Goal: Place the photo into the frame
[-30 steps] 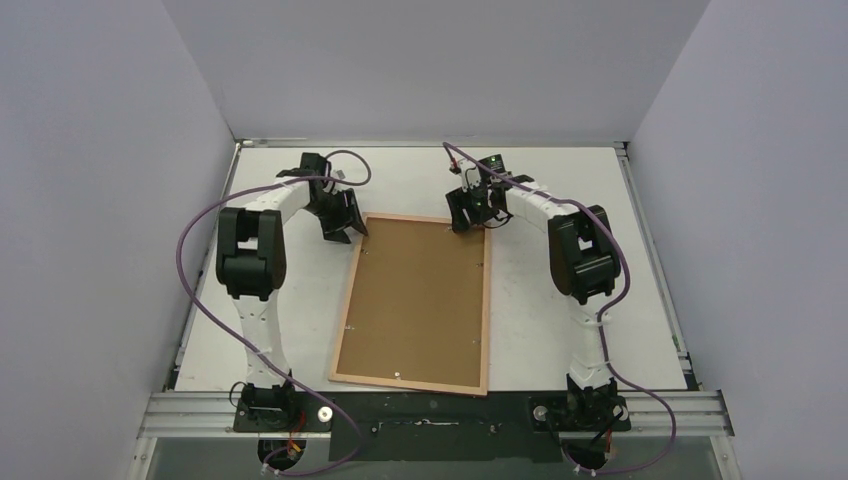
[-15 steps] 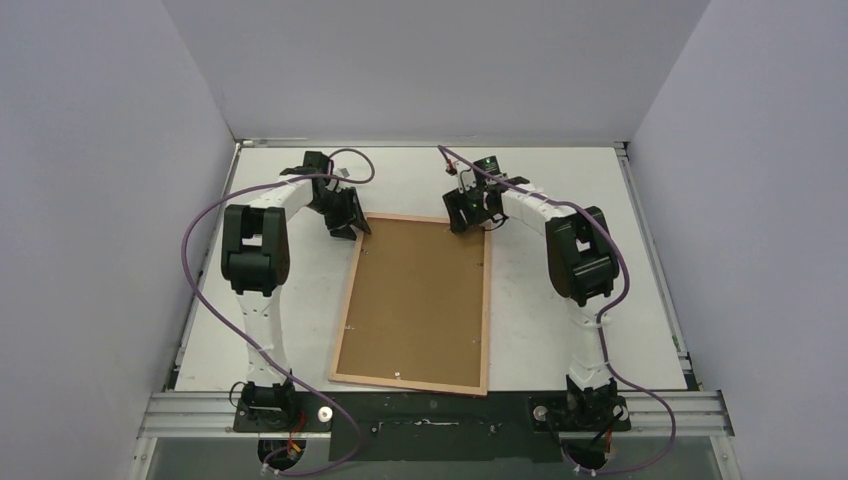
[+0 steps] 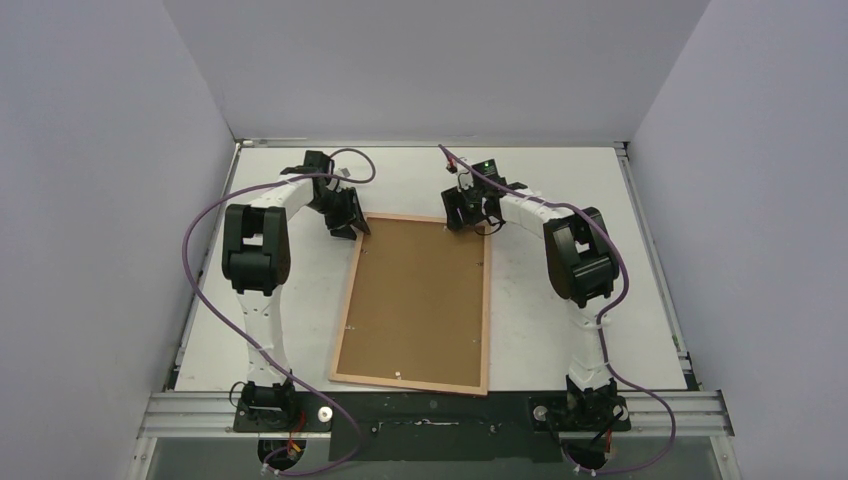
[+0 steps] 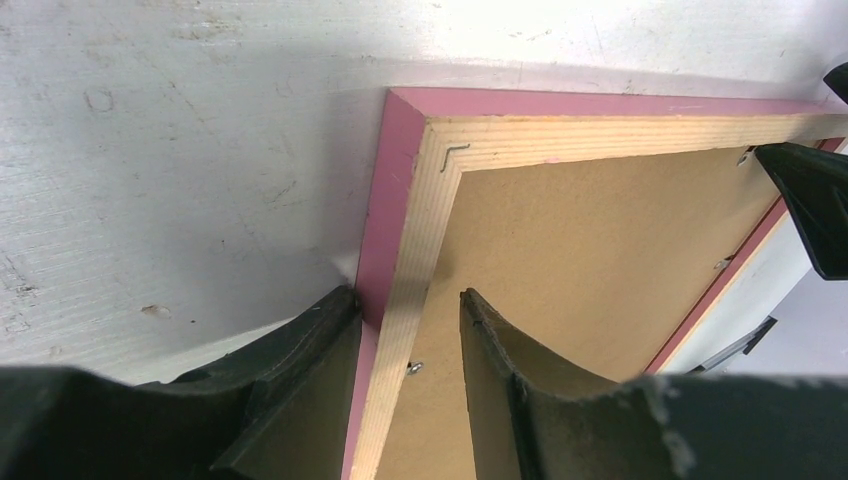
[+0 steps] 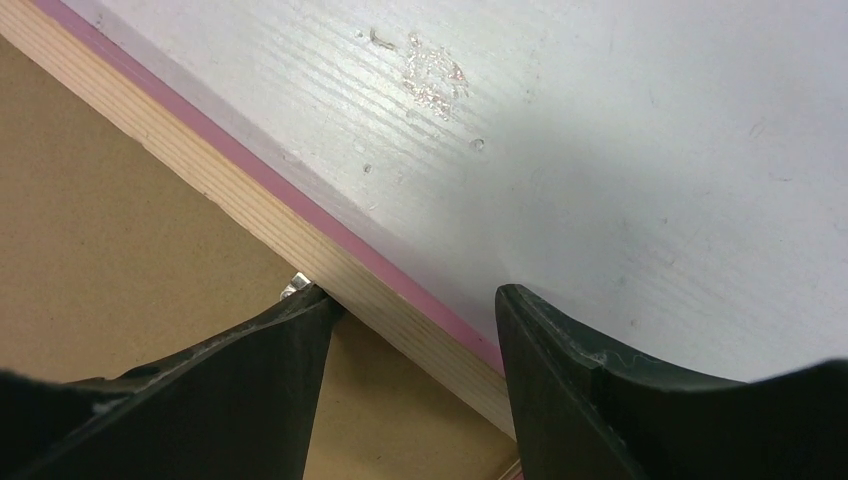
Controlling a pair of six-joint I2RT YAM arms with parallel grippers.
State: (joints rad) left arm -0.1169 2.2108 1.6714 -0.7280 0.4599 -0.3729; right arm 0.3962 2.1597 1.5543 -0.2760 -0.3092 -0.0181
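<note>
Lying face down mid-table, the frame (image 3: pixel 487 300) shows its pale wood back and a pink outer edge, long side running away from the bases. A brown backing board (image 3: pixel 420 300) fills the opening. The photo is not visible in any view, and I cannot tell if it sits under the board.

Left gripper (image 4: pixel 405 300): at the far-left corner, fingers astride the rail. The outer finger touches the pink edge and the inner one rests over the board with a gap to the wood. Open, not yet clamped.

Right gripper (image 5: pixel 412 295): on the far rail near the right corner. The inner finger is against the rail's inside edge beside a small metal tab (image 5: pixel 296 290), and the outer finger stands clear over the table (image 3: pixel 400 175). Open too.

Handling, as judged:
- The frame looks light and stiff, with thin rails.
- It lies flush on the table, so there is no room to get under it.
- Best hold is a pinch across a rail, near the corners where it is strongest.
- The painted edge looks smooth and may slip under a shallow grip.
- The board seems held only by small tabs and may shift if the frame is tipped.

Against a second ago:
- The left jaws have narrowed and moved in from beside the corner to straddle it.
- The right gripper has edged slightly left along the far rail.
- Frame and board have not moved.
</note>
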